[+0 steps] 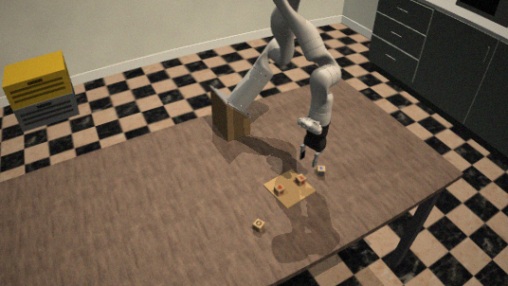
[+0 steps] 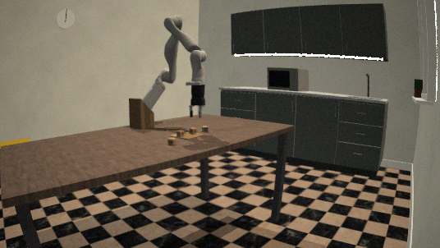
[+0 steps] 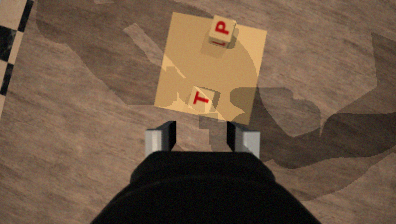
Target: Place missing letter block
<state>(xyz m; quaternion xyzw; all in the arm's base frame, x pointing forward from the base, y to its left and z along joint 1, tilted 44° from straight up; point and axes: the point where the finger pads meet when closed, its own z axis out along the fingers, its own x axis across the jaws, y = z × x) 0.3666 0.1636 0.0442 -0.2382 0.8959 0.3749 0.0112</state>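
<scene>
Gripper: the gripper (image 3: pixel 202 136) hangs above the table (image 1: pixel 118 199), jaws at full spread, nothing between them. In the wrist view it points down at the near edge of the mat (image 3: pixel 240 55).
Mat: a tan square lying flat on the wood, two blocks on it.
T block: the T block (image 3: pixel 202 98) sits at the mat's edge nearest the fingers, red letter on top.
P block: the P block (image 3: pixel 222 31) sits toward the far side of the mat, letter on top. There is a gap between the two, apparently room for one block.
Missing block: the O block (image 1: pixel 258 224) lies off the mat, well apart from it, alone on bare wood toward the table's front edge. Its top mark looks like a ring, though it is small in the overhead view.
Fourth block: a blue-marked block (image 1: pixel 321 169) lies off the mat, just beside it; its character is too small to read here.
Handling: judged a small, rigid wooden cube, light, not fragile. Smooth flat faces may slip if pinched at a corner.
Grasp advice: take two opposite side faces squarely, from above, leaving the lettered top face up.
Risk: the slot between T and P looks narrow; open fingers could nudge either neighbour on lowering.
</scene>
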